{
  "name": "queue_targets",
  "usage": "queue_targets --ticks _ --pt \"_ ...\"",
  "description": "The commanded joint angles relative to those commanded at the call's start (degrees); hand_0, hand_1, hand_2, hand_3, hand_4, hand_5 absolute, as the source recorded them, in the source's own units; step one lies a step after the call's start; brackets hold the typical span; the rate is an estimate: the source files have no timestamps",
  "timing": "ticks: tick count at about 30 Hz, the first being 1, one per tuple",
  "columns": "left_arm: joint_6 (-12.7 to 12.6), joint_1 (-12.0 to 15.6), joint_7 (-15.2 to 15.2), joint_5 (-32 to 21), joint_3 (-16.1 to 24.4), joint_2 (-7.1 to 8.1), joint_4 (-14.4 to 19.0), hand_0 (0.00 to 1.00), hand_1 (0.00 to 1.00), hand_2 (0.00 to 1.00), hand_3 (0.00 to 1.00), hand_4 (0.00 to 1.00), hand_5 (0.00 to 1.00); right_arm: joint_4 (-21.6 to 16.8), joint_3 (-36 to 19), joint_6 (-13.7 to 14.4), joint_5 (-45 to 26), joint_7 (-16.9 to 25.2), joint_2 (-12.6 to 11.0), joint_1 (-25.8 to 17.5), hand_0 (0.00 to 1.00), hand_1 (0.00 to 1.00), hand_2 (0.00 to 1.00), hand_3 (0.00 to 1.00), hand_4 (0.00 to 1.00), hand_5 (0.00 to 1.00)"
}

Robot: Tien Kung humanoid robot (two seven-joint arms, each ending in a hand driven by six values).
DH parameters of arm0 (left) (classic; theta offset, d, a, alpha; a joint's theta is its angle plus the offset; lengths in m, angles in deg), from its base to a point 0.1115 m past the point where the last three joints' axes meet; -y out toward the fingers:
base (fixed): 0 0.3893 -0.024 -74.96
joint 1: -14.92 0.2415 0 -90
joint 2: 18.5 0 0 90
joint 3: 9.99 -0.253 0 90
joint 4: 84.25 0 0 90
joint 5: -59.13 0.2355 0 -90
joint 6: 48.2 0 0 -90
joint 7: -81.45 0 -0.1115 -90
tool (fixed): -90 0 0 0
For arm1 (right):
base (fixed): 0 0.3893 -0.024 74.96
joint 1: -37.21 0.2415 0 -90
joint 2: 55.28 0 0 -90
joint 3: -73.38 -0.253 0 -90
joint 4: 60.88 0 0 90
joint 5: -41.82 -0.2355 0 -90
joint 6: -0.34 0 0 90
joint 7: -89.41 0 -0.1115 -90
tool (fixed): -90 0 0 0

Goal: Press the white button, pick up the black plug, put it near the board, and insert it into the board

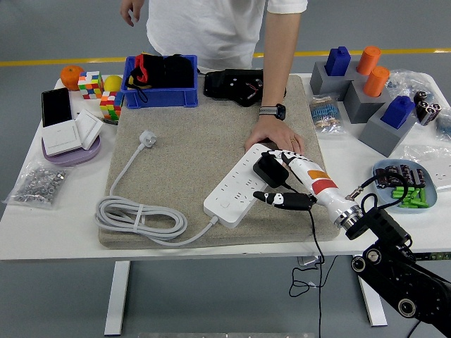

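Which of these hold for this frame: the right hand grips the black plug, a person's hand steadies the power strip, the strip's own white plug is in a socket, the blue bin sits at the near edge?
1. The right hand grips the black plug over the white power strip. True.
2. A person's hand rests at the strip's far end. True.
3. The strip's white plug is plugged in. False: it lies loose on the mat.
4. The blue bin sits at the near edge. False: it is at the far side.

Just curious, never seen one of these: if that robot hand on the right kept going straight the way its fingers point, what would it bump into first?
Probably the white power strip: the right hand points up and left holding the black plug over it. Their height above it is unclear.
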Motion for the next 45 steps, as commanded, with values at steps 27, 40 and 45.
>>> queue_targets --ticks 27,40,45 --pt "0.1 -0.1 0.0 0.0 -0.3 0.11 0.0 0.685 0.675 0.656 0.684 0.556 0.204 8.2 3.0 -0.1 -0.5 0.4 3.5 4.5 0.961 0.927 0.882 0.853 0.998 0.698" --pt "0.1 0.0 0.0 0.1 -0.1 0.07 0.0 0.685 0.675 0.656 0.685 0.557 0.208 8.8 4.1 -0.3 -0.6 0.3 3.3 4.3 0.962 0.927 0.881 0.85 0.998 0.698" --pt "0.1 -0.1 0.0 0.2 -0.1 0.05 0.0 0.685 0.675 0.656 0.685 0.557 0.208 9.0 4.2 -0.3 -0.6 0.3 3.3 4.4 0.962 0.927 0.881 0.85 0.998 0.698"
